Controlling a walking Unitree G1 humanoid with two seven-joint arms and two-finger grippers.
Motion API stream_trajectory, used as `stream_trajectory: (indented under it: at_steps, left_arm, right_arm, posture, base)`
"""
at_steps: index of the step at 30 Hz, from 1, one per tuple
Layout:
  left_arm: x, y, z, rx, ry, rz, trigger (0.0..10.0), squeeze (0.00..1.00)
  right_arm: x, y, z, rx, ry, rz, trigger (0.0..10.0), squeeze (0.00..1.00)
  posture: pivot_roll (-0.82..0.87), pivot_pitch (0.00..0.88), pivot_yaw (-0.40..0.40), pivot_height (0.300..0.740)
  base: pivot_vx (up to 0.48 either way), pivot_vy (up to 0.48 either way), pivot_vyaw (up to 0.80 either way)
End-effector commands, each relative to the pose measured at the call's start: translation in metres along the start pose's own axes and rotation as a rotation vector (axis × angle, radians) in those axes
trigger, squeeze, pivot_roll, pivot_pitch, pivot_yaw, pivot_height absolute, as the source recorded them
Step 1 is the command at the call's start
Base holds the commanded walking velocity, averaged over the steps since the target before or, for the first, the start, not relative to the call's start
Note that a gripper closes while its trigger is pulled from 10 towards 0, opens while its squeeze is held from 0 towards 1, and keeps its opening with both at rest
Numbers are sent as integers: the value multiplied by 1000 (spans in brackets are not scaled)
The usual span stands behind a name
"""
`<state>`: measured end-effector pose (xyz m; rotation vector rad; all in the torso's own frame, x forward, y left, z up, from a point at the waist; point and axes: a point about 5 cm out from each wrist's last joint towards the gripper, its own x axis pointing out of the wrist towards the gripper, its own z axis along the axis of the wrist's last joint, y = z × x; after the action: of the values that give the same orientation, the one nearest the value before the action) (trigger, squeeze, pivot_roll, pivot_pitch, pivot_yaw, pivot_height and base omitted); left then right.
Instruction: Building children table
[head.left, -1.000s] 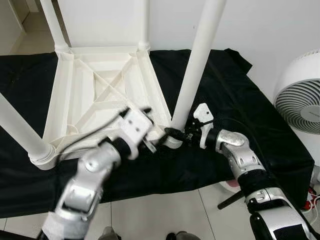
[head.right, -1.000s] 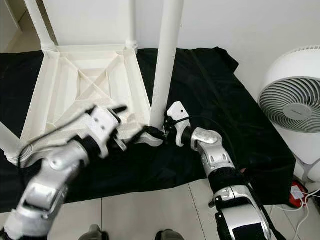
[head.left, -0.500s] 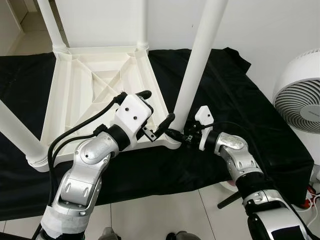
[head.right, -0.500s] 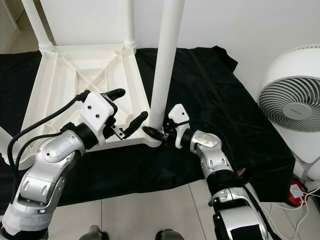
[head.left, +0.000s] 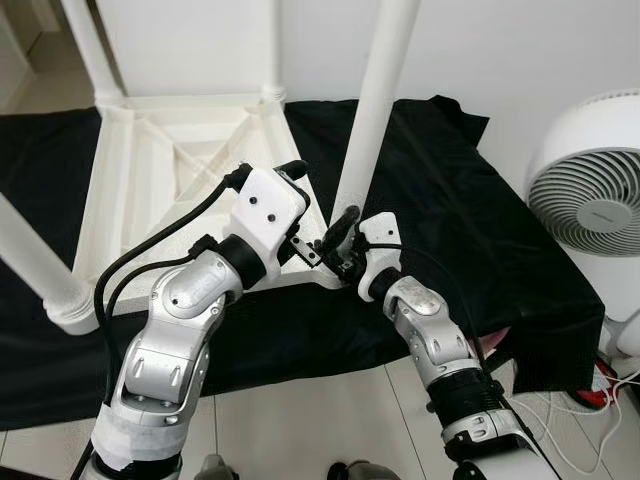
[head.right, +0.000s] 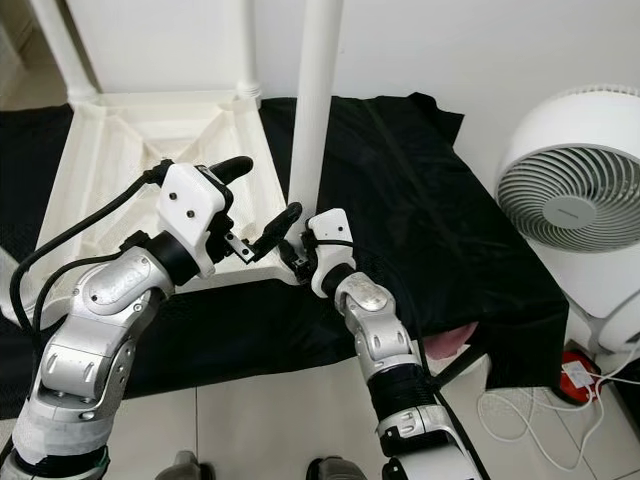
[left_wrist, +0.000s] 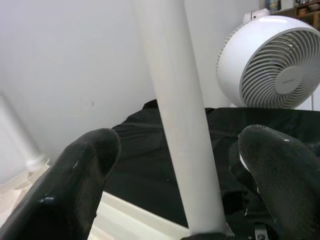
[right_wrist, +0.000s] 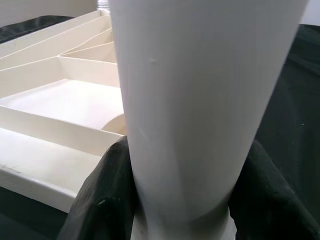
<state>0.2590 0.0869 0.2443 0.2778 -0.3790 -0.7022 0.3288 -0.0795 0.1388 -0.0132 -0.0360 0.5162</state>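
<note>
Two claws, right claw clasping table leg

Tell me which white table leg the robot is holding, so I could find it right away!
Find the upside-down white plastic table lying on the black cloth. Go to its corner nearest the round white fan. The tall white round leg standing there is the one with the right gripper clamped around its base; the left gripper is open beside it.

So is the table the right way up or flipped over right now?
Flipped over. The table lies top-down on the black cloth, ribbed underside showing and legs pointing up; the right pincer grips one leg.
</note>
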Motion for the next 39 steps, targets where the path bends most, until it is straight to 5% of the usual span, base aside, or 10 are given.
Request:
stream_trajectory:
  at_steps: [1, 5, 6, 7, 15, 16, 26, 31, 39]
  left_arm:
    - [0, 3, 3, -9, -11, 93, 10000, 0]
    - [0, 1, 3, -19, -12, 98, 10000, 0]
    - [0, 0, 3, -21, -12, 96, 10000, 0]
    - [1, -1, 3, -24, -9, 94, 10000, 0]
    - [2, -2, 2, -27, 2, 93, 10000, 0]
    - [1, -2, 0, -29, 7, 93, 10000, 0]
    - [-4, -16, -31, -69, 114, 19, 10000, 0]
    - [-8, -20, -41, -76, 146, -26, 10000, 0]
    - [-30, -21, -74, -62, 269, -172, 10000, 0]
  right_arm:
    - [-2, 4, -8, 37, 18, -124, 10000, 0]
    - [-4, 11, -9, 51, -16, -166, 10000, 0]
    - [-5, 12, -7, 57, -31, -145, 10000, 165]
    - [-7, 12, -3, 51, -55, -128, 10000, 1000]
    - [-19, 10, 10, 3, -122, -138, 10000, 1000]
    - [-24, 9, 10, 1, -129, -133, 10000, 0]
    - [-68, -1, 7, -32, -155, -107, 10000, 0]
    - [-77, -6, 6, -43, -139, -116, 10000, 0]
    - [-99, -20, -2, -63, -91, -191, 10000, 0]
  posture:
    - [-4, 56, -53, 740]
    - [-7, 56, -53, 740]
    - [-9, 56, -54, 740]
    - [-9, 56, -54, 740]
    - [-12, 56, -56, 740]
    - [-12, 57, -56, 740]
    - [-38, 80, -45, 740]
    - [-52, 91, -33, 740]
    - [-71, 104, -5, 740]
  base:
    - [0, 0, 0]
    - [0, 0, 0]
    - [0, 0, 0]
    - [0, 0, 0]
    - [0, 0, 0]
    - [0, 0, 0]
    - [0, 0, 0]
    - [0, 0, 0]
    - [0, 0, 0]
